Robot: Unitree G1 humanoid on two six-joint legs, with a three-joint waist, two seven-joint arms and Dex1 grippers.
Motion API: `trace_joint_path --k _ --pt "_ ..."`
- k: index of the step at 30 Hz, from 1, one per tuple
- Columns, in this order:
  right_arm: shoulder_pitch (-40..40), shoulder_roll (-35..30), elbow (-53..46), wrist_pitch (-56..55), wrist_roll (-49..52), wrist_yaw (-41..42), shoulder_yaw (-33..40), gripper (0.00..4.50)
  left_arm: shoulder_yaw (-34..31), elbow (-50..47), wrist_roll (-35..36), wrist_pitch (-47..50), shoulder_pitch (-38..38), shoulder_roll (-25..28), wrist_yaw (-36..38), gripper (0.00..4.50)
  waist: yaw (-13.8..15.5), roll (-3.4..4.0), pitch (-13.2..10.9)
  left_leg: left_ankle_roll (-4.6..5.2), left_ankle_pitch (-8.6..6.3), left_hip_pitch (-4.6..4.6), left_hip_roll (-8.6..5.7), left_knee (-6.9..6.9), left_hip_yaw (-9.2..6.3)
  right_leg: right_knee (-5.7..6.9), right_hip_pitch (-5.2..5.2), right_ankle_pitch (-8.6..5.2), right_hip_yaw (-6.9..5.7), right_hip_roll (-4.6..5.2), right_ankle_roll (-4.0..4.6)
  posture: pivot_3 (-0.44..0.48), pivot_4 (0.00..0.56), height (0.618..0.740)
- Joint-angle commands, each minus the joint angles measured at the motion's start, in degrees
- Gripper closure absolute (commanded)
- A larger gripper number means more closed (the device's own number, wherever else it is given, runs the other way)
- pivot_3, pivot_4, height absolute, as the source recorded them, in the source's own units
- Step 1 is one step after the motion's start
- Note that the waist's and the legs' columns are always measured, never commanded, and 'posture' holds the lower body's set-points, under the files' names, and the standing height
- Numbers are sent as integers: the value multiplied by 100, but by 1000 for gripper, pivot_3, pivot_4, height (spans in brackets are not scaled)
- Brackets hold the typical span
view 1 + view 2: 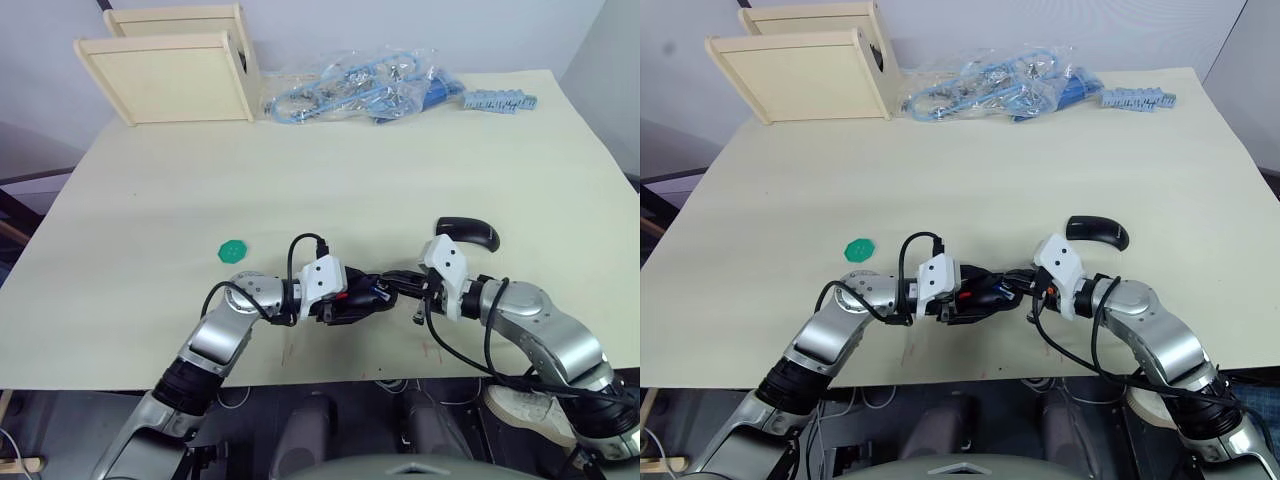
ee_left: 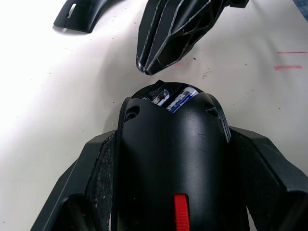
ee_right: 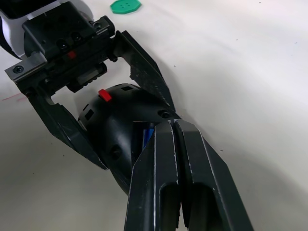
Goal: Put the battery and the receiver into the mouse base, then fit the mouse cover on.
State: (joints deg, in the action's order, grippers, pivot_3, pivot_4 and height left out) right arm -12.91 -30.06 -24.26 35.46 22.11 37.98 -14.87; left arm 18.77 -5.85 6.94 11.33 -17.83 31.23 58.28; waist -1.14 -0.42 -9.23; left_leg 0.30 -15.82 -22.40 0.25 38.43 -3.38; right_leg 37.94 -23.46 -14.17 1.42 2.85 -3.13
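Near the worktop's front edge, the left gripper (image 1: 372,296) clamps the mouse base (image 2: 173,159) between its two black fingers, one on each side of the shell, which keeps the open compartment steady and facing the other arm. Inside that opening the battery (image 2: 182,98) already lies, its blue and silver end showing, so that part of the job looks done. The right gripper (image 3: 169,126) meets the base head-on with its fingers pressed together, the tips right at the compartment mouth, probably pushing something home; whether the receiver sits between them or is already seated cannot be told. The mouse cover (image 1: 468,232) lies apart toward the right edge, waiting for last. A green disc (image 1: 232,250) lies to the left of the arms.
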Motion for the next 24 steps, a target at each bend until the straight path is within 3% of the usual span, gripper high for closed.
trace_joint_path --k 1,16,24 --pt "-32 67 -99 -134 -41 52 -6 4424 37 117 -111 140 96 128 26 1591 -1 0 0 0 0 0 0 0 0 0 0 0 0 0 0 0 150 740" --pt "-26 258 353 -349 -470 227 -246 4424 30 -31 -89 315 70 97 -3 1591 -6 0 1 0 0 1 0 0 0 2 0 0 2 -1 0 0 150 740" --pt "17 220 675 77 -553 224 -334 4424 9 -134 -75 427 71 118 1 1591 -28 -1 2 0 0 21 0 -2 2 3 12 0 8 -1 0 0 150 740"
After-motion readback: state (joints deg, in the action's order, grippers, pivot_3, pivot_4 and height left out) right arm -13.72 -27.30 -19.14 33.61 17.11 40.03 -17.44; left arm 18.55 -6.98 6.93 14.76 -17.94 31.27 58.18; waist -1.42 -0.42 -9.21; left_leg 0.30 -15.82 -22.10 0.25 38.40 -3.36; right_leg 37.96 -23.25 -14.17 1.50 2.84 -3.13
